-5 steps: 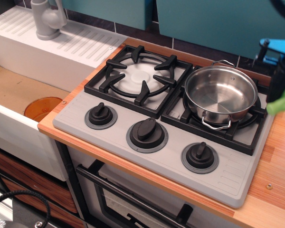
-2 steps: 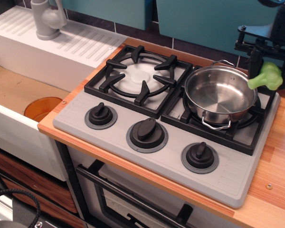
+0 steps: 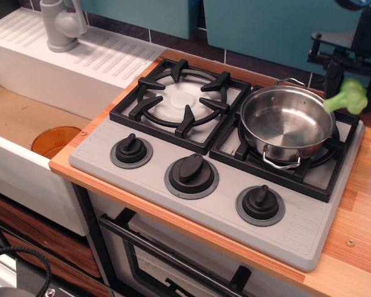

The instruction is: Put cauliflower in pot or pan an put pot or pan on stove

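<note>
The light-green cauliflower (image 3: 349, 97) hangs in the air just past the right rim of the pot, with its stalk pointing left toward the rim. My black gripper (image 3: 360, 79) is at the far right edge of the view and is shut on the floret's head; its fingertips are mostly hidden. The shiny steel pot (image 3: 287, 122) with two wire loop handles stands empty on the right burner grate of the grey stove (image 3: 173, 139). The left burner grate (image 3: 180, 100) has nothing on it.
Three dark knobs (image 3: 191, 170) line the stove's front. A white sink unit with a grey tap (image 3: 60, 25) is at the left, with an orange round object (image 3: 55, 141) below it. Wooden counter (image 3: 358, 210) lies to the right, and a teal wall stands behind.
The gripper has carried the cauliflower left from the frame's right edge to the pot's right rim. In the last moment it rose slightly.
</note>
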Action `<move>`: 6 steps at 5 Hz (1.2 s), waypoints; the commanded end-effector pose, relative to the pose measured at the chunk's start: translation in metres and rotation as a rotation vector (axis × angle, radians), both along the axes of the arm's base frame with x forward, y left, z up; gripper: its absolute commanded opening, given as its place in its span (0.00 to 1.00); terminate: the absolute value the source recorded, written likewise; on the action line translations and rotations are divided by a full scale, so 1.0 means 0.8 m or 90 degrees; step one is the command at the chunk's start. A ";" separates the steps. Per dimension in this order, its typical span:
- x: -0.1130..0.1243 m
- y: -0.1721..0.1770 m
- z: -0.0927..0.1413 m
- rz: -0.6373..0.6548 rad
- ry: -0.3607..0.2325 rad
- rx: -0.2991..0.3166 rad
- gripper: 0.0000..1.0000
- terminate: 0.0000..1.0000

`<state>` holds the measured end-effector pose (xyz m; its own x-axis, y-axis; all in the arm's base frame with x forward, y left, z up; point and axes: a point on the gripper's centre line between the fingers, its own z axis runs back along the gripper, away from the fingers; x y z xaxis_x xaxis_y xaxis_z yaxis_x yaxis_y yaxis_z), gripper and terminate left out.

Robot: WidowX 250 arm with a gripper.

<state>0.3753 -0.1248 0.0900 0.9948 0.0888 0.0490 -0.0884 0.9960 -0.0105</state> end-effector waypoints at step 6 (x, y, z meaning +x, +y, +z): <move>-0.003 0.019 0.025 -0.015 -0.025 0.000 1.00 0.00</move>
<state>0.3628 -0.1062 0.0733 0.9977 0.0651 -0.0174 -0.0646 0.9976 0.0235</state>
